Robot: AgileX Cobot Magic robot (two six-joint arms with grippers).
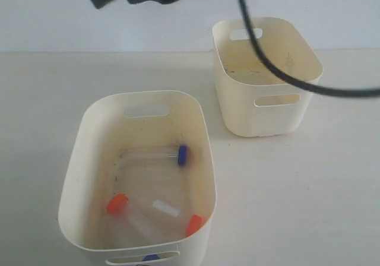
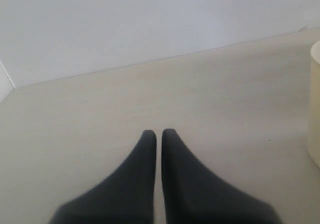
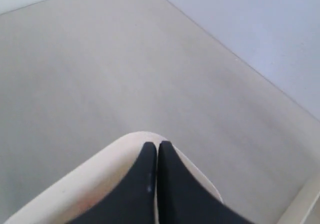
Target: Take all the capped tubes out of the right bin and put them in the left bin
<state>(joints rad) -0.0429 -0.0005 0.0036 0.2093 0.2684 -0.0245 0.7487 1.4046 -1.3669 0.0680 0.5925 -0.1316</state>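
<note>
The left gripper (image 2: pixel 159 132) is pinched narrow, its two dark fingers almost meeting with only a thin slit between them and nothing held. Below and ahead of it lies the bare pale table (image 2: pixel 225 94); off to one side of it a strip of cream bin wall (image 2: pixel 315 109) shows, though which bin I cannot tell.

The right gripper (image 3: pixel 157 144) is likewise closed to a slit and carries nothing. Right beneath its tips curves the rounded corner of a cream bin rim (image 3: pixel 100 169); which bin is unclear.

In the exterior view neither gripper's tips show. The capped tubes (image 1: pixel 160 155) lie on the floor of the left bin (image 1: pixel 77 159): two blue caps and two orange are visible. The right bin (image 1: pixel 267 108) stands apart from it, a black cable (image 1: pixel 279 76) crossing in front
</note>
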